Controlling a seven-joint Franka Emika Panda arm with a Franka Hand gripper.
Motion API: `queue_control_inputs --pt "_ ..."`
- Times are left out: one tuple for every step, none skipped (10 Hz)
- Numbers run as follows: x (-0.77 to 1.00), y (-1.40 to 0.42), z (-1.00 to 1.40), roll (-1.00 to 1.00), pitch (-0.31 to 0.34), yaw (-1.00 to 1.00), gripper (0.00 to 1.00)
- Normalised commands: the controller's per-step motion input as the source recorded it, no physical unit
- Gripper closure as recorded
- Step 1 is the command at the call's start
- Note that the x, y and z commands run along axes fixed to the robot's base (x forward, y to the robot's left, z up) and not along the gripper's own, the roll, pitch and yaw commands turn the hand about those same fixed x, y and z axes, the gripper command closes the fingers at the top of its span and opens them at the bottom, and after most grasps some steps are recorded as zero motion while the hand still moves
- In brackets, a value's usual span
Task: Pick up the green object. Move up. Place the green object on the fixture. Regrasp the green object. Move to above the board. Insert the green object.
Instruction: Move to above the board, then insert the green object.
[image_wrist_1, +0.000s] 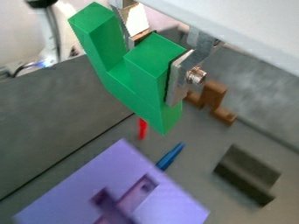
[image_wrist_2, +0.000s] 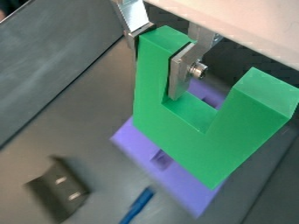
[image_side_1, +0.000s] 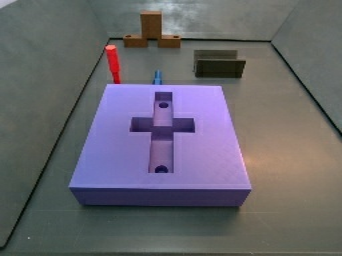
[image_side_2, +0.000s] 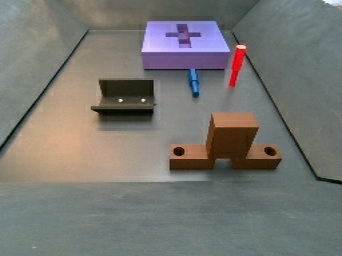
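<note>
Gripper (image_wrist_1: 158, 54): jaws clamped on green object (image_wrist_1: 131, 66), held high, out of both side views.
Fixture (image_side_1: 219, 64): empty.
Board (image_side_1: 163, 135): recess empty; move over + insert left.

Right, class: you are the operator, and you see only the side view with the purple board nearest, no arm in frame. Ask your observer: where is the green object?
Observer: Both wrist views show the green object held in the gripper, well clear of the floor.
Operator: How is it held?
Observer: The fingers pinch one arm of its U, with one finger inside the notch.
Operator: Is it near the board?
Observer: In a wrist view the board shows beneath it, partly hidden by it.
</note>
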Motion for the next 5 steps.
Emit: queue_control_inputs --pt "-0.13 -0.09 0.0 -0.63 -0.053 0.03 1.0" --pt "-0.05 -0.05 0.02 -0.37 -0.015 0.01 1.0" --pt "-0.04 -0.03 0.01 -0.21 -0.019 0.0 1.0" --pt "0.0 0.0 -0.05 -0.06 0.0 0.0 1.0" --pt "0.0 0.0 -0.12 -0.09 0.0 0.0 1.0"
